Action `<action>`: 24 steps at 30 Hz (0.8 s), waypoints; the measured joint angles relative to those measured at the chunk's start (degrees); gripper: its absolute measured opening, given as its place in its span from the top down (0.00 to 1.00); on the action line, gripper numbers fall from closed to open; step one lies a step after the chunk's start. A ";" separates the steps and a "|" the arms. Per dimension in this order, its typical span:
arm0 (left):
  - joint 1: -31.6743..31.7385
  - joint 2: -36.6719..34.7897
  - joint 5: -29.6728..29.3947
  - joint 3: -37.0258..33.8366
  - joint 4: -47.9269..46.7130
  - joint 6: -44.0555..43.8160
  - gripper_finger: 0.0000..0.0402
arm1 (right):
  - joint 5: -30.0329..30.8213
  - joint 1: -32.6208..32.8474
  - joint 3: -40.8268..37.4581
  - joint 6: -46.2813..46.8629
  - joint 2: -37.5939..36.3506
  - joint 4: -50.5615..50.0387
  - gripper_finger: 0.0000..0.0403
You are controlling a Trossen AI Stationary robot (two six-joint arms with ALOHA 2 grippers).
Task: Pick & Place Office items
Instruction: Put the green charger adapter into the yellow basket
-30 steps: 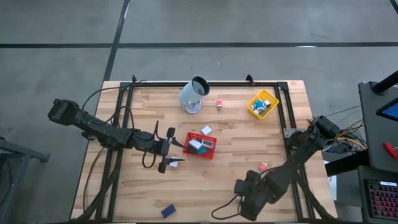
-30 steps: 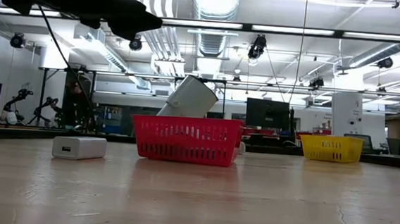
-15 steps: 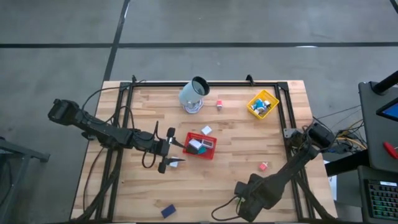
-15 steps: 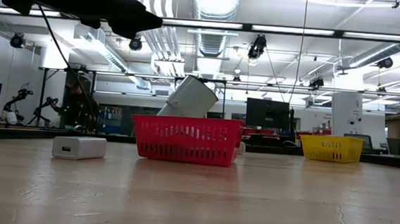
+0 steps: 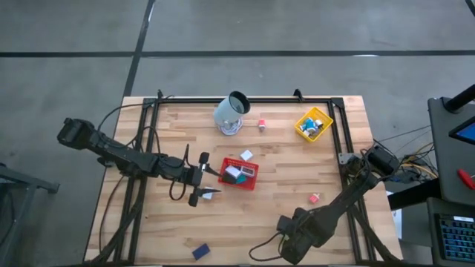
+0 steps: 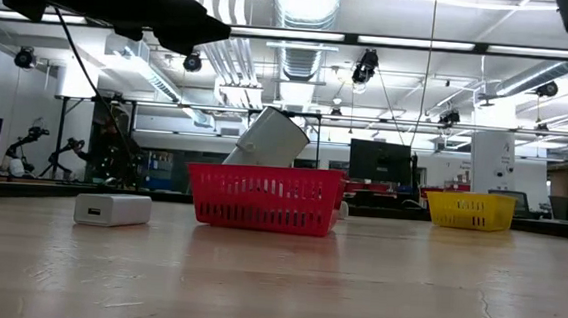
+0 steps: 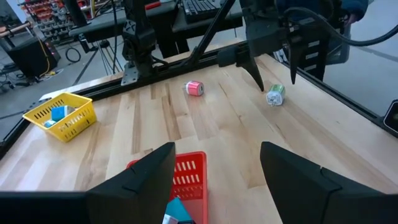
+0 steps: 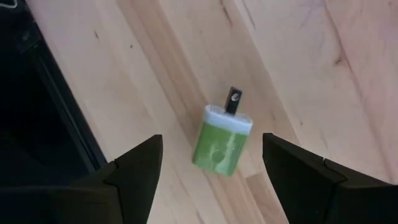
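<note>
- High view: left pincer (image 5: 199, 178) sits just beside the red mesh tray (image 5: 239, 173), on the tray's left, unchanged from a second ago. Its fingers stand apart with nothing between them.
- High view: the red mesh tray holds a white block (image 5: 233, 171) and a teal item (image 5: 240, 179); another white block (image 5: 246, 155) lies on the worktop (image 5: 282, 170) touching or just beside the tray's far edge.
- High view: beyond the tray, the pale cup (image 5: 231, 113) lies tipped, a pink-red item (image 5: 262, 124) near it; the yellow mesh tray (image 5: 314, 124) stands farther right, with blue and white items inside.
- High view: right pincer (image 5: 286, 236) is well right of the tray at the worktop's near edge. Against a second ago, the right arm has come down lower, and a small pink-red item (image 5: 315, 198) lies clear of it.
- High view: a dark blue block (image 5: 200, 251) lies near the front edge, left of the tray.
- Low view: a white charger block (image 6: 112, 209) rests left of the red tray; nothing on the worktop has shifted.
- Left wrist view: fingers apart over the red tray; beyond it, the pink-red item and a green item (image 7: 275, 96) beneath the other arm.
- Right wrist view: right pincer spread wide above the green block (image 8: 222, 143), not touching it.
</note>
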 joint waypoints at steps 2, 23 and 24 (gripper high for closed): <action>0.00 0.01 0.00 0.00 0.00 0.00 0.40 | 0.03 -0.20 -0.36 -0.02 0.00 0.04 0.33; 0.00 0.01 0.00 0.00 0.00 0.00 0.40 | 0.03 -0.50 -6.78 1.09 0.07 9.53 0.33; 0.00 0.01 0.00 0.00 0.00 0.00 0.40 | 0.02 -0.50 -6.94 1.09 0.07 9.73 0.33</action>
